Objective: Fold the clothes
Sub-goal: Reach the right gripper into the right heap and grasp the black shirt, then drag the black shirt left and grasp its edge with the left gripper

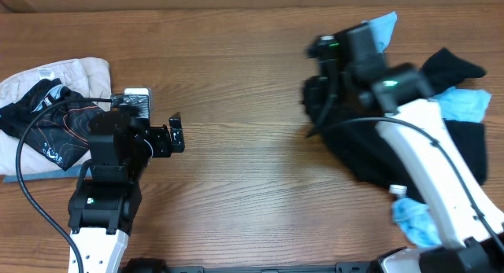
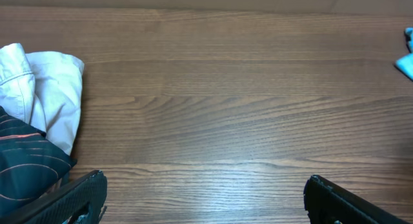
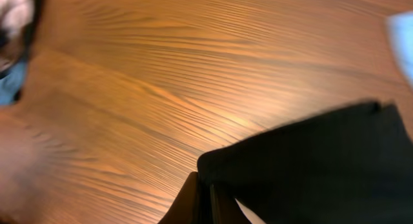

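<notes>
- Black, soft, plain garment (image 1: 346, 151) lies heaped at the wooden table's (image 1: 244, 186) 3 o'clock, running roughly 10-to-4.
- Right gripper (image 3: 202, 197) is pinched shut on its 10 o'clock edge, so this is clearly the nearer arm.
- Left gripper (image 1: 176, 134), jaws wide and empty, sits well apart; the garment is at its 3 o'clock.

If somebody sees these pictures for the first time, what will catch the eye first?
The black garment lies heaped at the right side of the table, with the right end effector shut on its edge and light blue cloth around it. At the left, the left end effector stands open over bare wood, beside a cream cloth with printed black fabric on it.
</notes>
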Motion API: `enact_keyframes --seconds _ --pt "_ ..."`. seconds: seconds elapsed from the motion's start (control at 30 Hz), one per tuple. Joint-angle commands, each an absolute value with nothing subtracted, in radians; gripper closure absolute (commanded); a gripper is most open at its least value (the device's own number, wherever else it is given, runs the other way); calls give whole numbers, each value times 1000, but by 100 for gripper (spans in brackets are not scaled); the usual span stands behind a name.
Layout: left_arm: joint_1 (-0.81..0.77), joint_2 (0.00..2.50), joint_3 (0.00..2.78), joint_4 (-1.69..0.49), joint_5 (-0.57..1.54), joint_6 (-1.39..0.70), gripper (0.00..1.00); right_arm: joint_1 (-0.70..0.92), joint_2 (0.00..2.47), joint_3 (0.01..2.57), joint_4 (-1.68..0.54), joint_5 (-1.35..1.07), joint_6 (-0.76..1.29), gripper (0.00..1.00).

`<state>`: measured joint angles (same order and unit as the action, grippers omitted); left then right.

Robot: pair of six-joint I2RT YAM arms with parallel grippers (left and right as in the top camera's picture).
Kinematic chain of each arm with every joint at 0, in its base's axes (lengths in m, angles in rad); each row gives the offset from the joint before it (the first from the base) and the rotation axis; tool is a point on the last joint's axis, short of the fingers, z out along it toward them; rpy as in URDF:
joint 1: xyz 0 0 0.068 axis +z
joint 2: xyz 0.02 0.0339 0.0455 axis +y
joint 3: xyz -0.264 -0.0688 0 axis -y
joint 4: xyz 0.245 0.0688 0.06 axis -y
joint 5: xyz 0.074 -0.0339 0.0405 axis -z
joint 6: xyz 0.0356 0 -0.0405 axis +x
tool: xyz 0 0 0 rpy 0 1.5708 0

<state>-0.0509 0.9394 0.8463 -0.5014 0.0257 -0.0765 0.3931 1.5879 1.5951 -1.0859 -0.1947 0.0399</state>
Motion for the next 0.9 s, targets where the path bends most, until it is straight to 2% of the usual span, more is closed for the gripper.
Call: enact_keyframes --seconds 0.0,0.23,0.37,0.4,0.5,0.53,0.57,0.6,0.87 --pt "-55 943 874 -498 35 -94 0 482 1662 1589 -1005 -226 26 96" --pt "-55 947 874 -497 35 -94 0 551 1810 1589 -867 -227 26 96" --pt "-55 958 874 -497 58 -94 2 547 1814 1598 -853 -220 26 95" --pt "-55 962 874 -497 72 -93 2 542 1809 1610 -863 -214 26 87" --pt "-55 979 874 -496 104 -93 0 511 1776 1647 -907 -200 35 56" --pt "-55 987 874 -496 110 -93 0 496 1760 1659 -923 -200 38 37" --pt "-55 994 874 -496 122 -93 0 475 1741 1673 -941 -200 40 14" --pt "-55 1004 874 -496 140 -93 0 451 1720 1686 -957 -199 54 0" --pt "-126 1129 874 -447 219 -94 0 200 1551 1702 -1090 -204 131 0"
